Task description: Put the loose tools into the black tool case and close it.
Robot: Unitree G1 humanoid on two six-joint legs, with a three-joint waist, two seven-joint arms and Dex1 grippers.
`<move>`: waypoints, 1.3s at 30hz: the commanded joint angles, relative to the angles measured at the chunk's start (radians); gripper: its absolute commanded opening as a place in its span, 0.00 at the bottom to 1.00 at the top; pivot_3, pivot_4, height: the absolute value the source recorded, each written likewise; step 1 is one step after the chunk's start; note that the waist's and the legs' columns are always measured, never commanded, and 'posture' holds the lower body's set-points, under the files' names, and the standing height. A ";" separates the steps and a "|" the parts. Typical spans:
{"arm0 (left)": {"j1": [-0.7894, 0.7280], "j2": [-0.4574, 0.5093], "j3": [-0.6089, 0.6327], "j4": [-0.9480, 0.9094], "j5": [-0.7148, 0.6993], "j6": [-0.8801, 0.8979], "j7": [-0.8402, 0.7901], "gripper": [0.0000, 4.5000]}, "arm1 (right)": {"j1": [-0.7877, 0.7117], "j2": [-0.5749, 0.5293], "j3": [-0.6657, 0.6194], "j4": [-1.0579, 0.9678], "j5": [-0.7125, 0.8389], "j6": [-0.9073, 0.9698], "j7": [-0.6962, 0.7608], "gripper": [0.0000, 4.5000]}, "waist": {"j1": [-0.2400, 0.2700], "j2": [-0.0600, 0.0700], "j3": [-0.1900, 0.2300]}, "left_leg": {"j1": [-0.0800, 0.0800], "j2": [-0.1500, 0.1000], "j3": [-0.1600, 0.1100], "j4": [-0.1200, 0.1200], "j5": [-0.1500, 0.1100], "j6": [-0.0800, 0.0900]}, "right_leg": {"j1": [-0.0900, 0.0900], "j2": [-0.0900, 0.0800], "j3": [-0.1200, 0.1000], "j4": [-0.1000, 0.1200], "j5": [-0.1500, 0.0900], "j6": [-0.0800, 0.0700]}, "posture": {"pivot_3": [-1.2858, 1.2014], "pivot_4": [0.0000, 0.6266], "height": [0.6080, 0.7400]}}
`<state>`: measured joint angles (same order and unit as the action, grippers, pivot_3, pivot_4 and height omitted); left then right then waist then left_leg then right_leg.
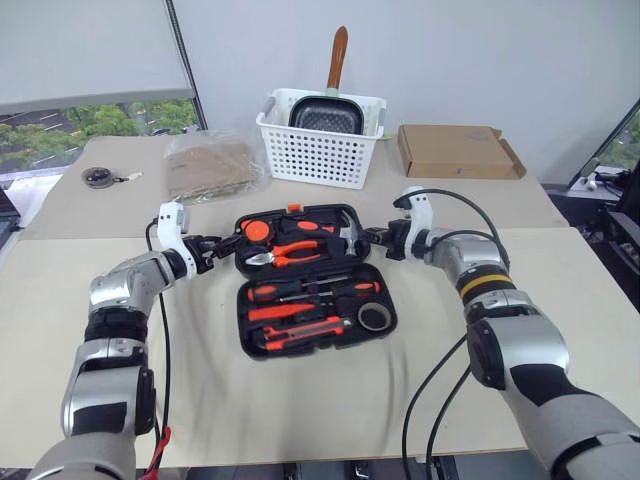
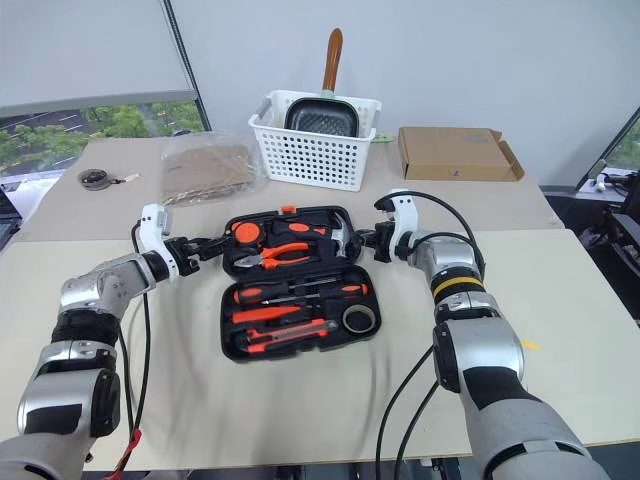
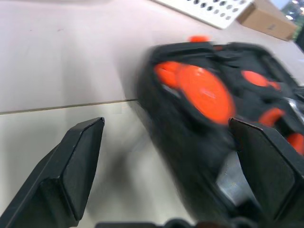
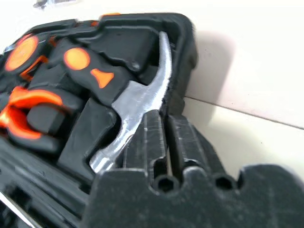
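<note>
The black tool case [image 1: 310, 280] lies open at the middle of the frame on the table [image 1: 300, 400], with the screwdrivers [image 1: 300, 292], utility knife [image 1: 300, 332] and tape ring [image 1: 374, 317] already in its near half (pliers and hammer fill the far half). The left gripper [image 1: 222, 246], fingers spread wide and holding nothing, sits at the case's upper-left corner. The right gripper [image 1: 372, 238], fingers closed on the case's rim, sits at its upper-right corner beside the hammer [image 4: 137, 102]; a white basket [image 1: 320, 140] stands behind.
</note>
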<state>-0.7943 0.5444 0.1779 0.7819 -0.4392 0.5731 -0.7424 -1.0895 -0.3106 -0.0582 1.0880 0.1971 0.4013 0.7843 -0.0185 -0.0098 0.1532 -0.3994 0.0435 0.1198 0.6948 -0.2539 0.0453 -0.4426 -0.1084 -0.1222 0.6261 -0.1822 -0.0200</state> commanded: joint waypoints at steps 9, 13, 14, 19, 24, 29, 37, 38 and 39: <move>-0.032 -0.015 -0.002 -0.022 0.016 0.062 -0.077 0.42 | -0.021 -0.008 -0.020 -0.027 -0.011 -0.009 -0.013 0.00 | 0.002 0.000 0.000 | 0.000 -0.001 0.000 0.000 0.000 0.000 | 0.000 -0.001 0.000 0.000 0.000 0.000 | 0.52 0.24 0.70; 0.043 0.011 0.027 -0.154 -0.016 0.133 -0.089 0.38 | -0.019 -0.009 -0.024 -0.037 -0.012 -0.007 -0.021 0.00 | 0.002 0.000 0.000 | 0.000 -0.001 0.000 0.000 0.000 0.000 | 0.000 -0.002 0.000 0.000 0.001 -0.001 | 0.52 0.24 0.70; 0.063 0.016 0.042 -0.184 -0.024 0.151 -0.078 0.38 | -0.017 -0.008 -0.025 -0.040 -0.012 -0.006 -0.023 0.00 | 0.002 0.000 0.000 | 0.000 -0.001 0.000 0.000 0.000 0.000 | 0.000 -0.002 0.000 0.000 0.001 -0.001 | 0.52 0.24 0.70; 0.185 0.024 0.131 -0.388 -0.098 0.252 -0.018 0.38 | -0.018 0.009 -0.043 -0.041 -0.002 -0.013 -0.073 0.00 | -0.002 0.000 0.000 | 0.000 -0.001 -0.001 0.000 0.000 0.000 | 0.000 -0.003 0.000 0.000 0.001 -0.001 | 0.52 0.24 0.70; 0.273 -0.014 0.241 -0.581 -0.218 0.351 0.066 0.38 | -0.008 0.025 -0.047 -0.066 0.004 -0.001 -0.083 0.00 | -0.001 0.000 0.000 | 0.000 -0.001 -0.002 0.000 0.001 -0.002 | 0.000 -0.004 0.000 0.000 0.000 0.001 | 0.52 0.24 0.70; 0.361 -0.027 0.226 -0.697 -0.251 0.450 0.129 0.38 | -0.007 0.032 -0.052 -0.069 0.005 -0.003 -0.091 0.00 | -0.001 0.000 0.000 | 0.002 -0.001 -0.003 0.000 0.002 -0.004 | 0.000 -0.004 0.000 0.000 -0.001 0.003 | 0.52 0.24 0.70; 0.333 -0.096 0.197 -0.654 -0.228 0.460 0.233 0.38 | -0.006 0.033 -0.055 -0.068 0.001 -0.010 -0.088 0.00 | -0.001 0.000 0.000 | 0.001 -0.001 -0.003 0.000 0.002 -0.004 | 0.000 -0.003 0.000 0.000 -0.001 0.002 | 0.52 0.24 0.70; 0.329 -0.101 0.192 -0.644 -0.224 0.454 0.236 0.38 | -0.006 0.032 -0.056 -0.069 0.001 -0.010 -0.088 0.00 | -0.001 0.000 0.000 | 0.001 -0.001 -0.002 0.000 0.002 -0.004 | 0.000 -0.003 0.000 0.000 -0.001 0.002 | 0.52 0.24 0.70; 0.323 -0.106 0.193 -0.631 -0.225 0.452 0.240 0.38 | -0.005 0.031 -0.057 -0.070 0.001 -0.010 -0.089 0.00 | -0.001 0.000 0.000 | 0.001 -0.001 -0.002 0.000 0.002 -0.004 | 0.000 -0.003 0.000 0.000 -0.001 0.002 | 0.52 0.24 0.70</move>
<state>-0.4512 0.4392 0.3705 0.1428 -0.6667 1.0426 -0.5087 -1.0833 -0.2731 -0.0892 1.0672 0.1800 0.4066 0.6988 -0.0193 -0.0099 0.1533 -0.3980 0.0430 0.1174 0.6944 -0.2520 0.0417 -0.4429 -0.1111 -0.1222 0.6260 -0.1836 -0.0176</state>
